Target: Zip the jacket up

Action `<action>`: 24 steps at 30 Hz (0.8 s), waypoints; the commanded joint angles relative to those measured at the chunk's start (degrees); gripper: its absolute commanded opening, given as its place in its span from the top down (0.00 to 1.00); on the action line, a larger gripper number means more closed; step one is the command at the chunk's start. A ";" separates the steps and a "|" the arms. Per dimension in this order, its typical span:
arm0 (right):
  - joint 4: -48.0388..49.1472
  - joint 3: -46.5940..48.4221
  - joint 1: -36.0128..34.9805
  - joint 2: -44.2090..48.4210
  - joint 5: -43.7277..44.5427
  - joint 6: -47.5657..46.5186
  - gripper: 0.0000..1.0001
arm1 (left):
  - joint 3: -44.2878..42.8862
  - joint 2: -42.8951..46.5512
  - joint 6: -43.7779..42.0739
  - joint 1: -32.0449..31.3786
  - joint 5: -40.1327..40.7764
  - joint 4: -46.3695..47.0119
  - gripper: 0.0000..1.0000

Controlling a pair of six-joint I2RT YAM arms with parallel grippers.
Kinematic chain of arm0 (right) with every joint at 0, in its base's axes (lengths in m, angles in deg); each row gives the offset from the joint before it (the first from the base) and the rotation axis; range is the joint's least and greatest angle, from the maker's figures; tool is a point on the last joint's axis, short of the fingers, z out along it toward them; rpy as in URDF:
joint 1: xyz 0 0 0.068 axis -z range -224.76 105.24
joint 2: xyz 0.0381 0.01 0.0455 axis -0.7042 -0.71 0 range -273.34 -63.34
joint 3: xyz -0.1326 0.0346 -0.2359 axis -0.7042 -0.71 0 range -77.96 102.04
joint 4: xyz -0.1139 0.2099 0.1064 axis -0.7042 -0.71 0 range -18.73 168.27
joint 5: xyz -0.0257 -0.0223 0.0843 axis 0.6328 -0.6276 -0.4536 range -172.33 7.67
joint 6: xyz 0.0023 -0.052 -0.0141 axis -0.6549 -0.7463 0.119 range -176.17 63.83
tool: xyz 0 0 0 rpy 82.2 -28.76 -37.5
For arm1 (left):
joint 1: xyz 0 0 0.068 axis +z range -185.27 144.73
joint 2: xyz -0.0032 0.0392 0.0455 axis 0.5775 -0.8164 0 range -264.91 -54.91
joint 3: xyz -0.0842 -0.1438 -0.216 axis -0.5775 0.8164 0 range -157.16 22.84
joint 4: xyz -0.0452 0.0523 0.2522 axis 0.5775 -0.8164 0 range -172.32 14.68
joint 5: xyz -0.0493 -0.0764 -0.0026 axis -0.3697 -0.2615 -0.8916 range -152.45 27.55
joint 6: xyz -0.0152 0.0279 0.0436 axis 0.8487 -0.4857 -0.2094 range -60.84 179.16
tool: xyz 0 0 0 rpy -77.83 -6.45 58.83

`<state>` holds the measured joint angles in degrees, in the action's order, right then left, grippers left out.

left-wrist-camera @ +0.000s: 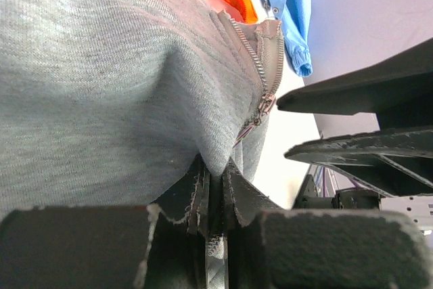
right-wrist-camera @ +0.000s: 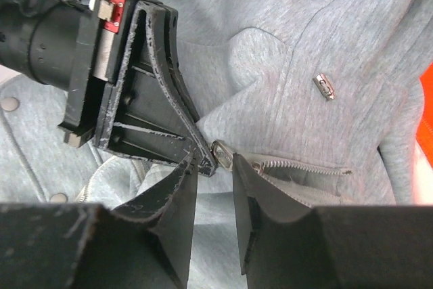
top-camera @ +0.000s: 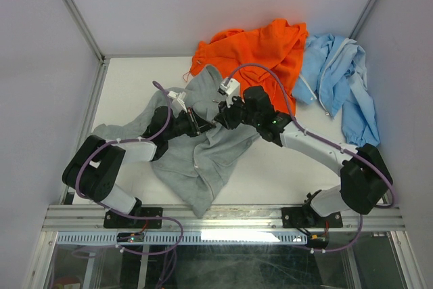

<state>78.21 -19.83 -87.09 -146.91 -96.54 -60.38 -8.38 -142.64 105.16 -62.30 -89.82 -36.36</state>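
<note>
White table [top-camera: 128,86], jacket [top-camera: 203,160] fabric tight in L pincer [left-wrist-camera: 215,174], R pincer [right-wrist-camera: 215,167] ajar

A white table [top-camera: 128,93] sits between pale, evenly lit walls [top-camera: 40,65] with metal corner struts [top-camera: 74,11], an aluminium rail [top-camera: 223,218] along its near edge and perhaps glass panelling [top-camera: 270,265] below.

Two black-and-white arms [top-camera: 318,145], looping purple cables [top-camera: 260,66], scuffed black end effector fingers [right-wrist-camera: 159,218]
</note>
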 commanded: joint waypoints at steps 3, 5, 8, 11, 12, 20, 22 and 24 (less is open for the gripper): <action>3.69 -2.22 -0.30 4.56 -0.67 2.57 0.72 | 0.02 2.65 -0.01 -0.48 -3.51 4.89 1.00; 4.22 -2.67 -0.30 3.59 -0.77 3.02 0.73 | -0.05 2.65 0.37 -0.48 -4.21 5.31 1.00; 5.35 -2.90 -0.30 1.77 -1.54 4.03 0.75 | 0.35 3.21 0.75 -0.51 -4.63 5.81 1.00; 6.66 -2.92 -0.13 0.18 -1.19 5.31 0.74 | 0.67 4.01 0.51 -0.49 -4.95 6.13 1.00; 7.29 -2.93 0.06 -0.37 -0.72 5.95 0.72 | 0.78 4.29 0.31 -0.48 -5.30 6.39 1.00; 8.00 -2.50 1.66 -3.32 -4.04 10.07 0.61 | 1.69 5.46 -0.68 -0.56 -7.87 10.65 1.00; 8.79 -3.03 2.26 -3.56 -5.60 11.05 0.58 | 1.96 5.46 -0.73 -0.51 -8.71 12.34 1.00; 9.68 -3.56 3.08 -3.91 -6.25 12.54 0.57 | 2.82 5.45 -0.54 -0.62 -9.48 15.28 1.00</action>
<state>83.66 -23.02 -85.58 -149.88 -100.79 -51.15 -6.17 -140.28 105.01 -62.21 -92.80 -33.15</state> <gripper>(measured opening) 0.420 0.066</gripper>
